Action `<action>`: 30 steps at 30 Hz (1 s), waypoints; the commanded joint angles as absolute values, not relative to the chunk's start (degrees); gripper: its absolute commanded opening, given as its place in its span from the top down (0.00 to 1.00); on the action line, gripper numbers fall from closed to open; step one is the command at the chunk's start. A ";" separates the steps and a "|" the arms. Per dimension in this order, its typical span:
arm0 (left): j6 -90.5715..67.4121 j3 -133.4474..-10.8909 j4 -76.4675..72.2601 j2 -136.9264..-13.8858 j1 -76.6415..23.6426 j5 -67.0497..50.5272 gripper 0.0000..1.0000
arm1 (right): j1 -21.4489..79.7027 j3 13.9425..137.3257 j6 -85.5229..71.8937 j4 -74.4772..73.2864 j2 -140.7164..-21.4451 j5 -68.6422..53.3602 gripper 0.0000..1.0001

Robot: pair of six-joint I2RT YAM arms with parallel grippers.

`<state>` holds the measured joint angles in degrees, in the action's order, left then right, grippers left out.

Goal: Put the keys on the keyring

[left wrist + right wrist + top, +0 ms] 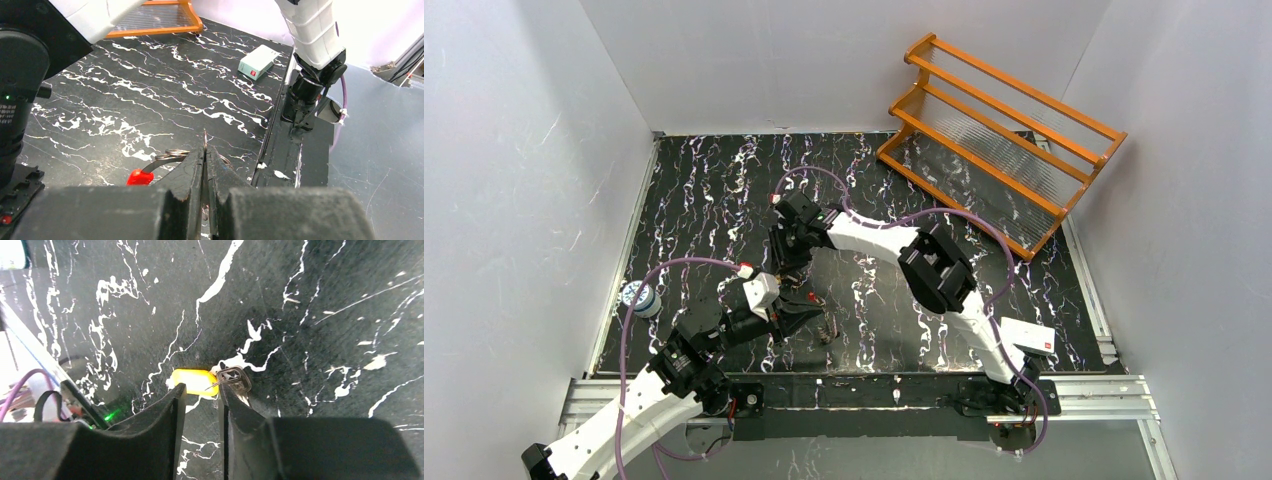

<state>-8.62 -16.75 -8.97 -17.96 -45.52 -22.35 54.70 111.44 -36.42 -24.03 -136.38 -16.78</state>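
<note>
Silver wire sits pinched between the closed fingers (192,172) of your left gripper (205,150), so the keyring (172,153) is in hand at the near side of the table (150,90), its red section (139,177) beside the tips and no key visibly on it. Your right gripper (200,390), just farther in, has its fingers (175,405) partly apart around nothing, tips by the silvery key (235,379) and its yellow tag (194,381) lying side by side. I judge threading has not begun: the key is yet to be lifted and fed on.
</note>
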 commanded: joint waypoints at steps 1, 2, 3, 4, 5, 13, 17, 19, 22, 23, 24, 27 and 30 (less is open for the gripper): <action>-8.86 -18.28 -10.90 -17.62 -45.70 -23.50 1.00 | 56.67 115.40 -32.55 -28.65 -137.59 -8.84 0.60; -8.87 -18.20 -10.90 -17.63 -45.68 -23.47 1.00 | 56.97 115.92 -32.24 -29.10 -137.79 -7.63 0.58; -8.88 -18.19 -10.90 -17.64 -45.70 -23.47 1.00 | 57.34 116.60 -31.91 -29.71 -138.00 -6.48 0.57; -8.94 -18.19 -10.90 -17.64 -45.69 -23.51 1.00 | 57.61 117.32 -31.52 -30.43 -138.32 -5.42 0.57; -8.96 -18.24 -10.90 -17.52 -45.65 -23.56 1.00 | 57.84 118.00 -31.16 -31.28 -138.67 -4.42 0.56; -9.01 -18.47 -10.66 -17.49 -45.70 -23.64 1.00 | 59.17 118.56 -29.47 -32.41 -139.81 1.57 0.66; -8.99 -18.88 -10.02 -17.40 -45.68 -23.74 1.00 | 59.54 118.82 -28.56 -32.80 -140.35 5.02 0.80; -8.89 -19.13 -9.49 -17.24 -45.69 -23.80 1.00 | 59.57 118.76 -28.03 -32.80 -140.39 5.67 0.87; -8.80 -19.12 -9.07 -16.98 -45.66 -23.63 1.00 | 59.62 118.11 -27.08 -32.72 -139.81 6.32 0.95; -8.81 -19.08 -9.08 -16.91 -45.65 -23.52 1.00 | 59.67 117.45 -26.72 -32.28 -139.02 6.40 0.98; -8.79 -19.00 -9.06 -16.81 -45.70 -23.47 1.00 | 59.59 116.54 -26.31 -31.89 -138.18 6.41 0.99; -8.64 -18.96 -9.05 -16.93 -45.70 -23.34 1.00 | 59.57 112.92 -25.08 -30.38 -134.76 6.61 0.99; -8.46 -19.07 -9.05 -17.01 -45.69 -23.30 1.00 | 59.59 108.24 -24.21 -28.11 -130.61 6.68 0.99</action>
<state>-8.62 -16.75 -8.45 -17.52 -45.52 -22.94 59.68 113.36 -26.81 -28.03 -136.33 4.10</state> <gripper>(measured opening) 0.014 0.030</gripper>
